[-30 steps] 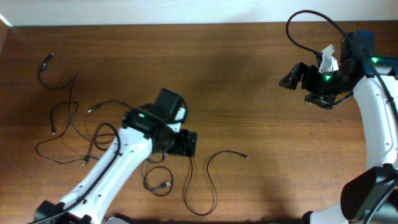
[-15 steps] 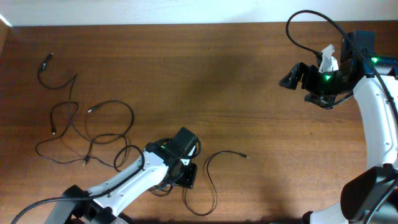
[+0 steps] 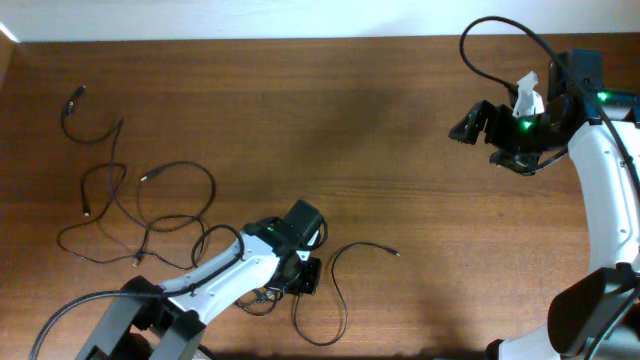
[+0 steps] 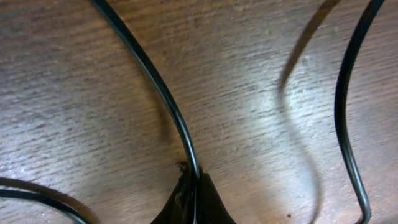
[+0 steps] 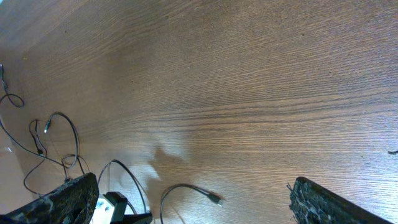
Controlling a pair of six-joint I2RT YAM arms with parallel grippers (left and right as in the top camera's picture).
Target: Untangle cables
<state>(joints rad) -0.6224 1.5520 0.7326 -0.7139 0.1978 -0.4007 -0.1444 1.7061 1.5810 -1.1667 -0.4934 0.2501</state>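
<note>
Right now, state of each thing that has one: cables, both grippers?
Left gripper: shut, low over the wooden table.
Right gripper: open, empty, held high.
Pinched thin black cable: clamped in the left gripper, resting on the table.
Other thin black cables: loose overlapping loops, flat, untouched.

Your station reads, probably, as a robotics lab: plain wooden table [image 3: 380, 130], white wall [image 3: 200, 15], left arm [image 3: 220, 275], right arm [image 3: 610, 190].
</note>
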